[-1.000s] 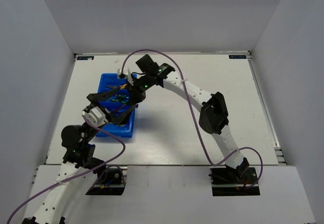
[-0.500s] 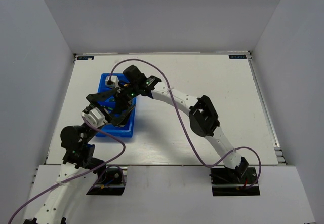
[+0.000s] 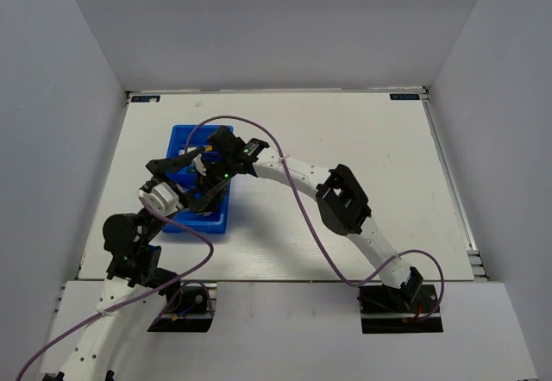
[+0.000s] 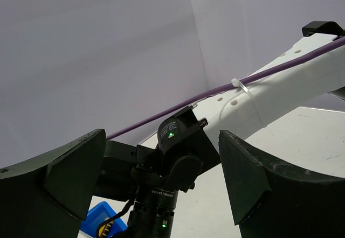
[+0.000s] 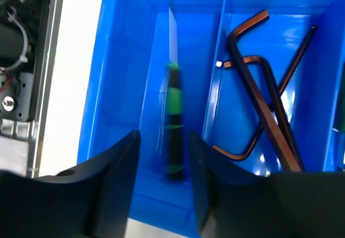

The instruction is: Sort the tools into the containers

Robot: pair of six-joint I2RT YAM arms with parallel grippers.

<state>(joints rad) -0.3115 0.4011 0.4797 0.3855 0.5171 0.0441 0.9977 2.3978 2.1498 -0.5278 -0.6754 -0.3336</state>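
Since each kind of item is meant to have its own lane, the right tool [image 5: 163, 141] is held low over the blue bin [image 5: 116, 76], directly above one narrow compartment, with its jaws standing apart. Between them a green-handled screwdriver [image 5: 173, 125] is seen inside that compartment, turned lengthwise along it. It is blurred, so it cannot be told whether it lies on the floor of the bin, but it is not clamped. In the neighbouring compartment, to the right in the wrist view, the dark brown hex keys [image 5: 264, 114] are crossed over each other and are separated from the screwdriver by the divider [image 5: 218, 87]. The left tool [image 4: 161, 157] is spread wide and nothing is held in it. It is held above the bin, just beside the right wrist [image 4: 180, 152], probably so that the compartments are not blocked. The bin is placed on the left part of the tabletop [image 3: 345, 131]. How much of the sorting is left cannot be judged, because much of the bin is covered by the arms in the top view.
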